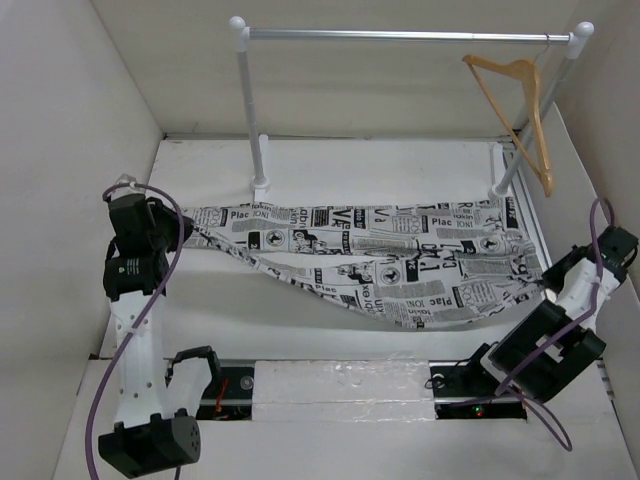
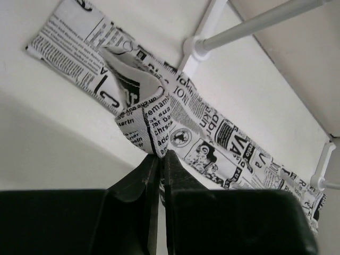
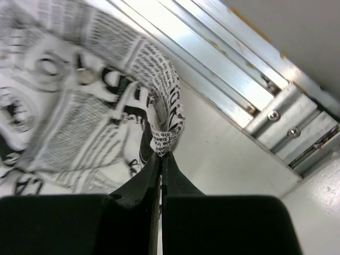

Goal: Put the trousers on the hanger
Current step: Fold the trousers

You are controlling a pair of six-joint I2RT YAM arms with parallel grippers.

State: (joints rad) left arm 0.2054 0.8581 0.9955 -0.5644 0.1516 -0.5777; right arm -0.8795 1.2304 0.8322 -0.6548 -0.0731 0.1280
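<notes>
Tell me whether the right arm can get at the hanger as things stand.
Probably yes: the hanger hangs at the right end of the rail, nothing between it and the right arm. But its jaws are shut on the trousers, so gripping would mean letting go.

The left gripper (image 2: 160,155) pinches a fold of the trousers (image 2: 210,127), which trail toward four o'clock; silver rail (image 2: 260,22) at one o'clock.

White walls (image 1: 60,150), white table (image 1: 300,330), silver rail (image 1: 400,35)

Overhead rear view; wrist views close on trousers (image 1: 400,262)
</notes>
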